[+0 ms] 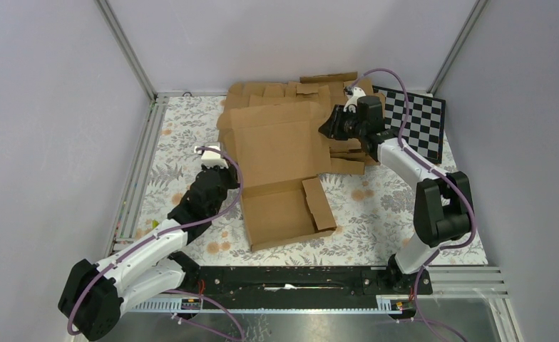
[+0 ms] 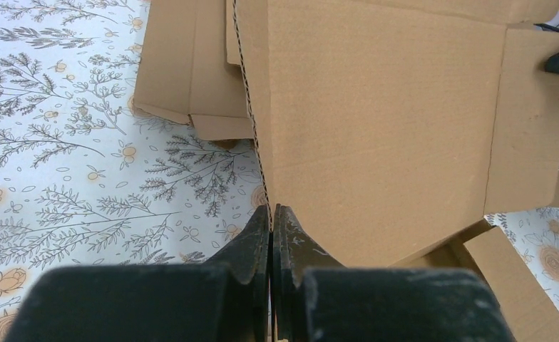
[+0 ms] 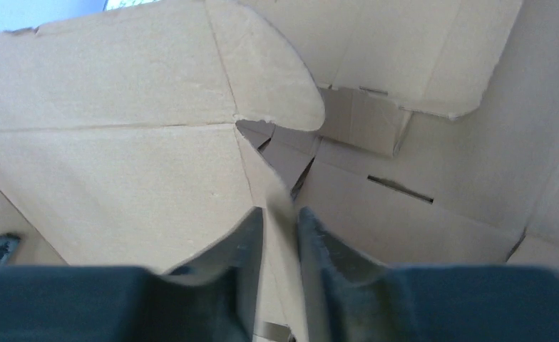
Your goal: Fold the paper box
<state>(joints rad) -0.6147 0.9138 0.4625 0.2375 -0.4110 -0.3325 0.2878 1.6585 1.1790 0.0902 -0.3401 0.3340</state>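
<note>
Taking hold of box at both side edges

Box (image 1: 277,153) lay opened out in the middle of the floral-topped bench (image 1: 180,132). Its large panel was toward the back and the shallow tray part toward the near edge. A short flap (image 1: 320,203) sat folded inward over the tray's right side. The far end of the box overlapped a pile (image 1: 298,91) of flat brown blanks at the back. A checkerboard (image 1: 418,121) lay just right of that pile.

L end effector (image 1: 219,158) was at the large panel's left edge. In the left wrist view its fingers (image 2: 252,242) were pressed together w/ the corrugated edge of the box (image 2: 383,121) pinched between the tips, i.e. clamped on the cardboard. Beyond that edge, part of the pile (image 2: 184,64) showed flat on the bench.

R end effector (image 1: 334,127) was at the panel's right edge, approx. opposite the L one. In the right wrist view its fingers (image 3: 237,242) were closing on a thin upright cardboard edge of the box (image 3: 105,164). A narrow strip of board stood in the gap between them, but it wasn't clamped yet. A rounded tab (image 3: 262,78) stood just above the fingertips. Slotted panels lay beyond it, but which sheet they belonged to couldn't be told.
</note>
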